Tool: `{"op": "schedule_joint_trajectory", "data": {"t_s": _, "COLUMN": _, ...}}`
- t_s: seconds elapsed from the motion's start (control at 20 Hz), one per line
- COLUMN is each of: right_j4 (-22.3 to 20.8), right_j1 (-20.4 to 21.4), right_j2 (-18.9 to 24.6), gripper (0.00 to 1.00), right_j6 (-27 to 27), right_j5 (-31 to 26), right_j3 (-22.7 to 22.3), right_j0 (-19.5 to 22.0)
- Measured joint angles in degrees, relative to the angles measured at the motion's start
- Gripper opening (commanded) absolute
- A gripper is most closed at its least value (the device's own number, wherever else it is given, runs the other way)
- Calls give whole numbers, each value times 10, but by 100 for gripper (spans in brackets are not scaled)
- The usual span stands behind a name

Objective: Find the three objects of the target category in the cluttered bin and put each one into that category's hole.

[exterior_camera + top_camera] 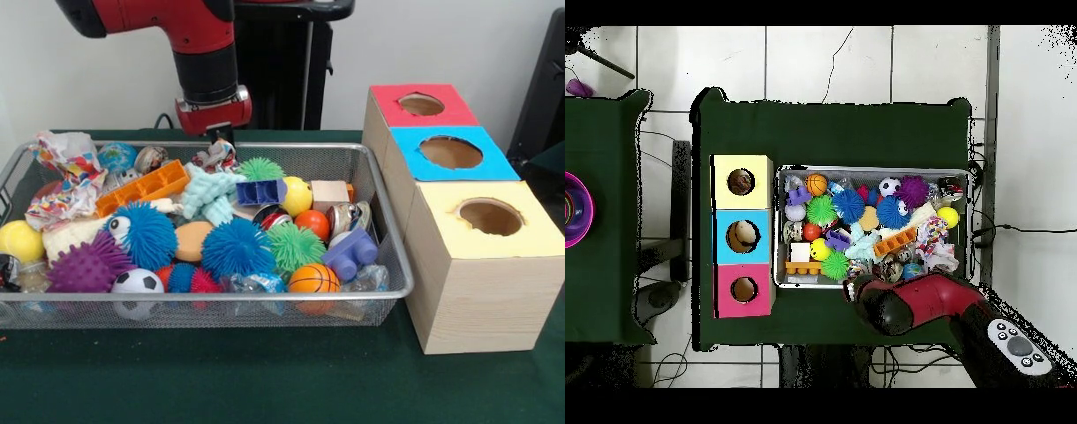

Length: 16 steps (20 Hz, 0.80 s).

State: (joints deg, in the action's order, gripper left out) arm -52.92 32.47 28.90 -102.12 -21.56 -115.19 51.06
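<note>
Table point(265, 389), green, is carrying the wire bin point(265, 299) with the yellow-topped box's hole point(490, 216) lying at its 3 o'clock. Crumpled printed paper wads point(66, 177) are sitting at the bin's 10 o'clock corner. Pincer point(219, 144) is hovering at the far rim, 12 o'clock; its state cannot be told.

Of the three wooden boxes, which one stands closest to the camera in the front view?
The yellow-topped box. It stands at the near end of the row beside the wire basket; the blue-topped box is in the middle and the red-topped box farthest back.
</note>
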Motion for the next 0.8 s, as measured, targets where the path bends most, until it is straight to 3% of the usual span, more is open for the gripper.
{"op": "schedule_joint_trajectory", "data": {"t_s": 0.3, "right_j4": 9, "right_j1": 20, "right_j2": 0, "gripper": 0, "right_j6": 0, "right_j5": 0, "right_j3": -7, "right_j0": -2}}
{"op": "schedule_joint_trajectory", "data": {"t_s": 0.45, "right_j4": 46, "right_j1": 62, "right_j2": 9, "gripper": 0, "right_j6": 0, "right_j5": -2, "right_j3": -26, "right_j0": -2}}
{"op": "schedule_joint_trajectory", "data": {"t_s": 0.55, "right_j4": 83, "right_j1": 98, "right_j2": 20, "gripper": 0, "right_j6": 0, "right_j5": -7, "right_j3": -42, "right_j0": -2}}
{"op": "schedule_joint_trajectory", "data": {"t_s": 0.6, "right_j4": 125, "right_j1": 138, "right_j2": 29, "gripper": 0, "right_j6": 0, "right_j5": -19, "right_j3": -56, "right_j0": -7}}
{"op": "schedule_joint_trajectory", "data": {"t_s": 0.8, "right_j4": 188, "right_j1": 200, "right_j2": 35, "gripper": 0, "right_j6": 0, "right_j5": -45, "right_j3": -70, "right_j0": -29}}
